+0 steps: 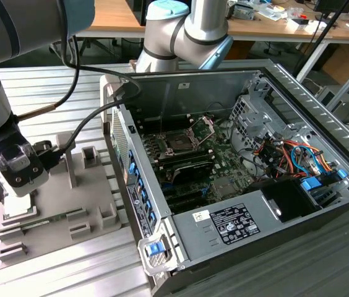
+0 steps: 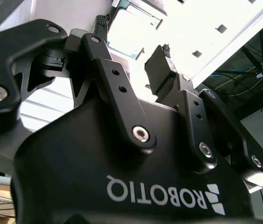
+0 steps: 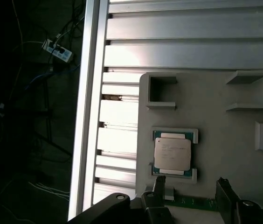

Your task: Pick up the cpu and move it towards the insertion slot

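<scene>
Your claw (image 3: 191, 190) is hanging half open w/ nothing in it, just short of the chip (image 3: 172, 154), which is lying flat, metal face up, in its nest on the grey tray (image 3: 224, 154), a bit off-centre to the claw. You're dealing w/ sthg light, stiff, thin, prob. fragile & slick: take it by two opposite edges. It's near-square; slightly longer side is running away from the claw

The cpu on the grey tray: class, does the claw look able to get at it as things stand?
Probably yes. In the first wrist view the cpu lies uncovered on the grey tray, with nothing over it, and the open claw hangs close by it, not touching.
</scene>
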Robot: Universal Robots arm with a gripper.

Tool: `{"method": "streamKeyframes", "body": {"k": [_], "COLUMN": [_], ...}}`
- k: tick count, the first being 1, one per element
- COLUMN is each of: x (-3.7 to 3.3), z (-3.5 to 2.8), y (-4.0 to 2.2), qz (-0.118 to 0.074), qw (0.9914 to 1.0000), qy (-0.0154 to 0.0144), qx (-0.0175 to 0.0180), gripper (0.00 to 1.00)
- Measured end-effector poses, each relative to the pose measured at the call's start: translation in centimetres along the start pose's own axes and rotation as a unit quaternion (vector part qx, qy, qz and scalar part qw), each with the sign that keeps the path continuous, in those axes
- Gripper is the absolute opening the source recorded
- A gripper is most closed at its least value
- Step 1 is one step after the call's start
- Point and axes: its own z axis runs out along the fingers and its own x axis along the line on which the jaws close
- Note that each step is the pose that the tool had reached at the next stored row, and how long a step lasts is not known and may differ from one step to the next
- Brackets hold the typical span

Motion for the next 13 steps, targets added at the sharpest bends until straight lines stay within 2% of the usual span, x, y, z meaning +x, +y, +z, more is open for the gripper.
{"method": "streamKeyframes", "body": {"k": [13], "x": [0.00], "z": [0.69], "y": [-0.03], "qz": [0.000], "qw": [1.00000], "qy": [0.0000], "qx": [0.0000], "gripper": [0.54]}}
